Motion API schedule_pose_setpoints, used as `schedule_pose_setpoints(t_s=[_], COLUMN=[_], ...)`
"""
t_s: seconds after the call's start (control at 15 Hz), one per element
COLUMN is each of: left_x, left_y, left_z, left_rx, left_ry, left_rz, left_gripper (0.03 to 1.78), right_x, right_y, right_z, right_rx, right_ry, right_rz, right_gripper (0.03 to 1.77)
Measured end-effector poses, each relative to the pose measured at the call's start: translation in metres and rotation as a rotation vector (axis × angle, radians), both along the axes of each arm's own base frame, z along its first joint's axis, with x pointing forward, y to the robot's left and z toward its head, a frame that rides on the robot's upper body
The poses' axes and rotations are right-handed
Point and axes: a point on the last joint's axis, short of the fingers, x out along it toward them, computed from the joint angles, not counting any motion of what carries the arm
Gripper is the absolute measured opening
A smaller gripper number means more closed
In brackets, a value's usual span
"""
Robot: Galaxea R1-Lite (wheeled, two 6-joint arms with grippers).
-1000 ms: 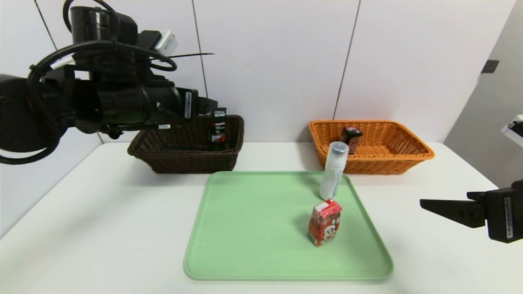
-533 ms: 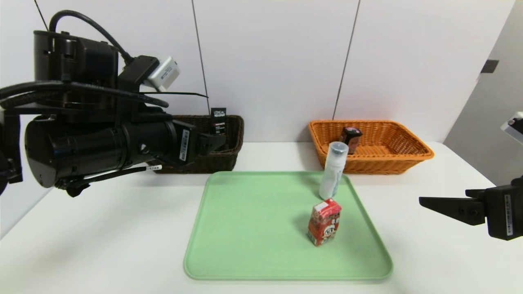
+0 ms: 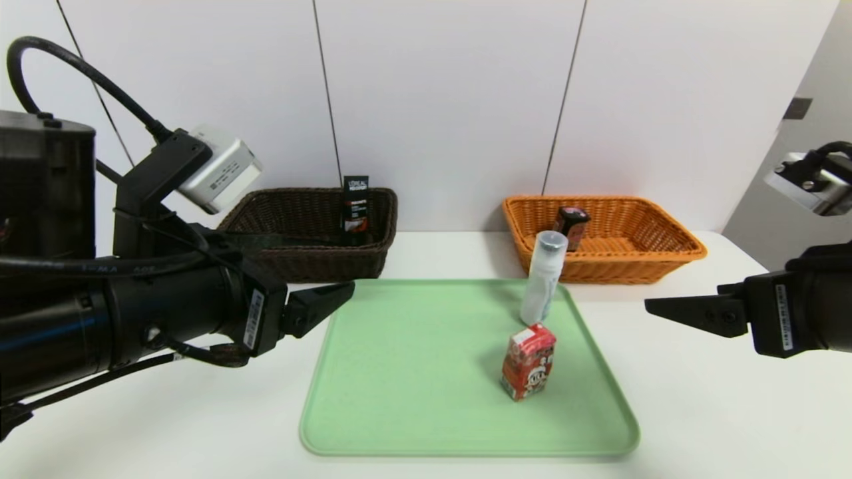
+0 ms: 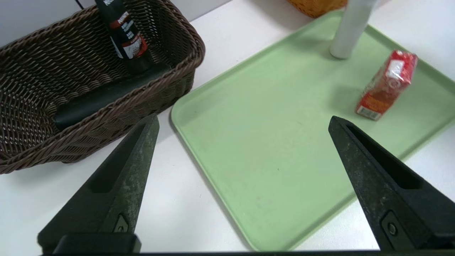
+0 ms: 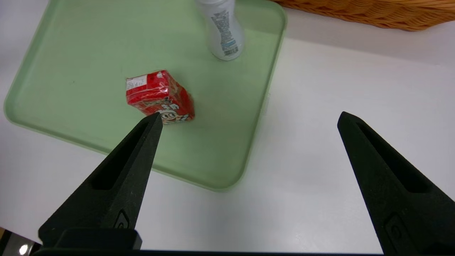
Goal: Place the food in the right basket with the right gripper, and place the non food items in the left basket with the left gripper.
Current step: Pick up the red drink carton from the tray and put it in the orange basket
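While the red drink carton [image 3: 529, 362] stands upright on the green tray, the right gripper's empty fingers [image 5: 131, 156] hang wide apart, nearer than the left gripper [image 4: 244, 122], with the carton lying to their left.

glossy red carton [image 3: 528, 362], woven wicker baskets [image 3: 604, 269], smooth matt green tray [image 3: 426, 399]

A red drink carton with a cartoon face [image 3: 528, 362] and a slim white bottle with a grey cap [image 3: 544, 278] are standing on the green tray [image 3: 426, 426]; a black, red-labelled tube [image 3: 355, 209] is leaning upright (lettering showing) inside the dark brown wicker basket [image 3: 313, 263].
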Motion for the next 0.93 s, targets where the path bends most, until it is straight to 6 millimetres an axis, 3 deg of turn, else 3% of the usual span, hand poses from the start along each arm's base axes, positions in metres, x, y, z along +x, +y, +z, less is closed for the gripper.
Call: schedule_pose_setpoints(t_s=[0.47, 0.93], left_x=[-0.023, -0.035], left_y=[0.009, 0.019], left_z=[-0.009, -0.013], left_rx=[0.108, 0.113], left_ry=[-0.003, 0.006], left_rz=[-0.070, -0.072], left_gripper=[1.69, 1.69], right_x=[0.035, 0.055], right_y=[0.053, 0.104], right_z=[0.014, -0.006], right_rx=[-0.085, -0.198], right_ry=[0.163, 0.300], right_rz=[0.148, 0.263], right_gripper=[1.70, 1.70])
